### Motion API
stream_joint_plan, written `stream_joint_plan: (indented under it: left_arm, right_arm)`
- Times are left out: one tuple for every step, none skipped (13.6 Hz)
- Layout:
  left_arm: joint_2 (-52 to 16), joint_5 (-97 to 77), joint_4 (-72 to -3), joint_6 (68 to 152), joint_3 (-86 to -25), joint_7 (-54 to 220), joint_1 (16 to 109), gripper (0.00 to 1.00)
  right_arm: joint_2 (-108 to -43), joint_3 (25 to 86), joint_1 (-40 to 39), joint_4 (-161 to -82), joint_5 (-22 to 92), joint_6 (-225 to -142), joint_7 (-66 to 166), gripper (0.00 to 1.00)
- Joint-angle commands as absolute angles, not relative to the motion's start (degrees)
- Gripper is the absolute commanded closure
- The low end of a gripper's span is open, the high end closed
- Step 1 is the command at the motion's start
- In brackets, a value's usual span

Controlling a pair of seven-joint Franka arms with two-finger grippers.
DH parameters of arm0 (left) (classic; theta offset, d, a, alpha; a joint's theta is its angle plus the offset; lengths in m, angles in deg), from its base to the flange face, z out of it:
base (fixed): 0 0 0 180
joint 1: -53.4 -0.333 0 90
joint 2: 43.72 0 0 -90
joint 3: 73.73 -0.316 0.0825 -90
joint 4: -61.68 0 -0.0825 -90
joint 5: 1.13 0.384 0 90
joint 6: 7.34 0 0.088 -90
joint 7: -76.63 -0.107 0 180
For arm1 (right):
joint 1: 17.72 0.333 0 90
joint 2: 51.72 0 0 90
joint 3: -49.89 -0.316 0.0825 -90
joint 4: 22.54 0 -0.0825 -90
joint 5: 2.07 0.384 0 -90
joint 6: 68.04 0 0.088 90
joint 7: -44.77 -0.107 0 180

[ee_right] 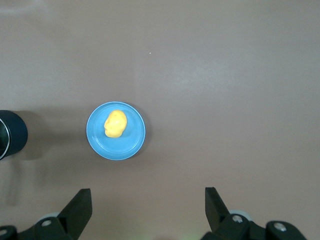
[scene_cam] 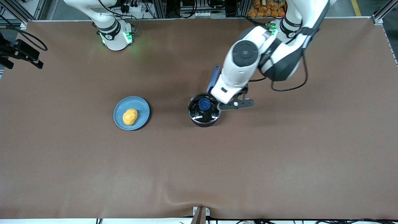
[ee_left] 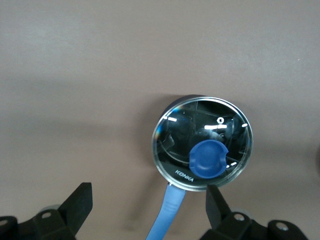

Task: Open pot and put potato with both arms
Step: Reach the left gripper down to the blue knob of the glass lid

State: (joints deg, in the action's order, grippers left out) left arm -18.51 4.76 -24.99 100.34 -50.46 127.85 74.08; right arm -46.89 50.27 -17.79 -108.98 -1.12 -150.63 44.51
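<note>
The black pot [scene_cam: 203, 111] stands mid-table with its glass lid [scene_cam: 211, 115] on; the lid's blue knob [scene_cam: 204, 104] is on top. The pot's blue handle [scene_cam: 213, 77] points toward the robots' bases. My left arm's wrist [scene_cam: 231, 90] hangs over the handle. In the left wrist view my left gripper [ee_left: 148, 192] is open above the handle [ee_left: 167, 212], beside the pot [ee_left: 202, 142] and clear of the knob [ee_left: 207, 159]. The potato [scene_cam: 130, 116] lies on the blue plate [scene_cam: 141, 105]. My right gripper [ee_right: 148, 192] is open and empty, high above the table, and sees the potato [ee_right: 115, 124].
A heap of orange-brown lumps [scene_cam: 267, 7] lies off the table by the left arm's base. My black gripper [scene_cam: 21, 53] juts in at the right arm's end. The pot's side [ee_right: 12, 134] shows at the edge of the right wrist view.
</note>
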Motion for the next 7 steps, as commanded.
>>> stream_joint_plan:
  left_arm:
    - [-15.4, 10.0, -23.7, 103.0, -51.0, 135.8, 77.9, 0.0]
    - [-14.0, 10.4, -23.6, 104.5, -50.9, 138.6, 79.0, 0.0]
    - [-12.9, 10.5, -23.6, 106.5, -50.9, 139.7, 79.1, 0.0]
    - [-11.8, 10.5, -23.7, 108.3, -51.0, 140.2, 79.7, 0.0]
    - [-10.9, 10.6, -23.7, 109.3, -51.1, 140.2, 80.6, 0.0]
    - [-9.6, 11.0, -23.6, 110.5, -51.0, 140.3, 80.8, 0.0]
    - [-8.8, 11.4, -23.6, 111.6, -51.1, 140.1, 81.1, 0.0]
  right_arm:
    - [-47.1, 49.9, -18.4, -108.1, -0.3, -150.0, 45.2, 0.0]
    - [-47.2, 49.9, -18.4, -108.2, -0.3, -150.0, 45.2, 0.0]
    - [-47.2, 49.9, -18.4, -108.2, -0.3, -150.0, 45.2, 0.0]
    - [-47.2, 49.9, -18.4, -108.2, -0.3, -150.0, 45.2, 0.0]
    - [-47.2, 49.9, -18.4, -108.2, -0.3, -150.0, 45.2, 0.0]
    - [-47.2, 49.9, -18.5, -108.2, -0.3, -150.0, 45.2, 0.0]
    - [-47.2, 49.9, -18.3, -108.3, -0.3, -149.8, 45.2, 0.0]
